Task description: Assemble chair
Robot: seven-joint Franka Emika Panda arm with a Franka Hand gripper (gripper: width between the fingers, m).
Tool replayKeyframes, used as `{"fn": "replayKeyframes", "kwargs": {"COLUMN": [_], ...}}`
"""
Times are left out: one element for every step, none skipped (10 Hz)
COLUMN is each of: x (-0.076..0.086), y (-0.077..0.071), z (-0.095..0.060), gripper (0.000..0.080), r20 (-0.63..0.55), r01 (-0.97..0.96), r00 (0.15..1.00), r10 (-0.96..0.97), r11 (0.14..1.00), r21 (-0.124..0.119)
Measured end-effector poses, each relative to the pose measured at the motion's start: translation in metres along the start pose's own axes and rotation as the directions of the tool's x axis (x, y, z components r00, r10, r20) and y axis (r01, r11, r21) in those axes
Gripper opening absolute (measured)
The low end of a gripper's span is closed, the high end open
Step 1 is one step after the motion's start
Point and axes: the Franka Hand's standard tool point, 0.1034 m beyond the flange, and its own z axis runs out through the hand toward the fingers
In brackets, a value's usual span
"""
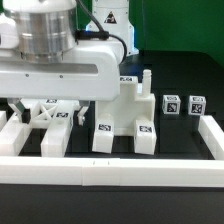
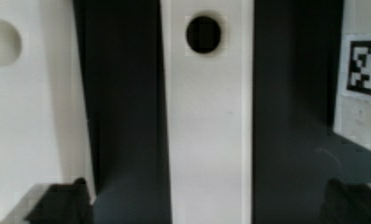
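Gripper (image 2: 203,207) first: its jaws stand well apart, though not fully open, and clasp nothing. In the wrist view the dark, blurred fingertips (image 2: 57,205) sit on either side of a long white bar (image 2: 203,130) with a round hole near one end, and a dark gap shows on each side, so I judge there is no contact yet. Which chair part this bar belongs to I cannot tell for certain. It is probably the X-braced frame (image 1: 45,113), which lies on the bench (image 1: 185,140) right under the arm, towards the exterior view's left.

The chair looks only partly built. A stepped white body (image 1: 125,112) carrying three tags stands near the middle of the bench, just beside the frame. Its blocks appear already joined, though the seams are too small to confirm. Two small cubes (image 1: 172,103) sit side by side nearer the far edge, on the exterior view's right, well apart from the body and plainly still loose. The frame too seems unattached.

Left to do, by my reckoning: grasp the frame, mate it to the body, then fit the cubes. With the fingers straddling the bar, the gripper looks set up to grasp it.
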Motion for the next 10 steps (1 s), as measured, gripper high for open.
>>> {"fn": "replayKeyframes", "kwargs": {"x": [-0.003, -0.005, -0.005, -0.005, -0.006, -0.007, -0.008, -0.007, -0.007, -0.006], "y": [-0.001, -0.003, -0.003, -0.003, -0.003, -0.002, -0.004, -0.004, -0.004, -0.003], "z": [0.008, 0.015, 0.014, 0.015, 0.016, 0.022, 0.029, 0.033, 0.035, 0.038], "gripper": [0.0649, 0.0649, 0.0649, 0.0649, 0.0649, 0.0649, 0.0649, 0.0649, 0.0649, 0.0649], "r20": [0.013, 0.020, 0.020, 0.021, 0.023, 0.022, 0.023, 0.025, 0.026, 0.028], "r01": [0.002, 0.004, 0.004, 0.004, 0.004, 0.005, 0.009, 0.011, 0.011, 0.012], "r00": [1.000, 1.000, 1.000, 1.000, 1.000, 1.000, 1.000, 1.000, 1.000, 1.000], "r10": [-0.002, -0.004, -0.004, -0.004, -0.004, -0.004, -0.009, -0.011, -0.011, -0.011], "r11": [1.000, 1.000, 1.000, 1.000, 1.000, 1.000, 1.000, 1.000, 1.000, 1.000], "r21": [-0.001, -0.001, -0.001, -0.001, -0.001, -0.006, -0.010, -0.012, -0.014, -0.016]}}
